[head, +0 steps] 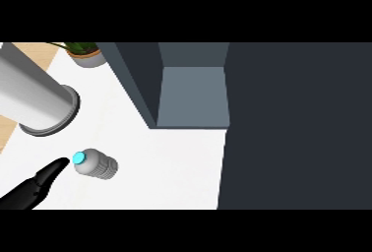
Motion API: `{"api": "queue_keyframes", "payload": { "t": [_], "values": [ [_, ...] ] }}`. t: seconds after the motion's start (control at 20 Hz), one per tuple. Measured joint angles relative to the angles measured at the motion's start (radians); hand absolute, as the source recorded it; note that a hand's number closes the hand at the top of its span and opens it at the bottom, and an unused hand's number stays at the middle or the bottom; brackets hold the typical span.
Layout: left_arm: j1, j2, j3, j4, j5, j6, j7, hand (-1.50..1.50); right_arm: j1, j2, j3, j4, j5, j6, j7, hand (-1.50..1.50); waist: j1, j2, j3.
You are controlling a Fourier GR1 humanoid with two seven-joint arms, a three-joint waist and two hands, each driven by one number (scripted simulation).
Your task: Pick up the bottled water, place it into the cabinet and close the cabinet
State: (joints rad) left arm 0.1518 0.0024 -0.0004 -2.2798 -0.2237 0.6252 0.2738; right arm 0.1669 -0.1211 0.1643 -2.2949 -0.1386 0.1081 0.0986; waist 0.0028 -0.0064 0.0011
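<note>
A thick grey cylinder stands on the counter at the upper left of the head view, ending in a ringed base. At the lower left corner you can see the left hand (33,187), black, with its fingers (56,168) stretched out straight and pointing up and to the right; it is open and holds nothing. Your fingertips stop just beside the bottled water (95,163), close to its bright blue cap (79,158), but you cannot tell whether they touch it. The bottle sits on the white counter (167,167), its cap facing the hand and its ribbed grey body extending away to the right. Up and to the right of the bottle, the cabinet (190,93) stands open, showing you a pale grey inner shelf between dark walls, and its dark door (298,128) fills the right side of the view. The bottle lies outside the cabinet, well apart from its opening. A potted plant (85,53) stands at the top left, beside the cabinet's left wall. Your right hand does not show.
</note>
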Motion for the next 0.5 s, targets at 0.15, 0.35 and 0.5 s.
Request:
{"api": "queue_keyframes", "payload": {
  "t": [0.15,0.35,0.5],
  "values": [
    [0.018,-0.001,-0.099,-0.070,-0.128,0.092,0.110,-1.50,0.037,0.005,0.050,-0.069,0.009,-0.003,0.046,-1.50,-0.004,0.002,0.000],
    [0.030,0.004,-0.198,-0.078,-0.208,0.153,0.230,-1.50,0.056,0.017,0.109,-0.145,0.038,-0.028,0.113,-1.50,-0.004,0.002,0.001],
    [0.027,0.006,-0.236,-0.074,-0.249,0.177,0.287,-1.50,0.072,0.021,0.149,-0.171,0.066,-0.042,0.139,-1.50,-0.005,0.002,0.001]
  ]
}}
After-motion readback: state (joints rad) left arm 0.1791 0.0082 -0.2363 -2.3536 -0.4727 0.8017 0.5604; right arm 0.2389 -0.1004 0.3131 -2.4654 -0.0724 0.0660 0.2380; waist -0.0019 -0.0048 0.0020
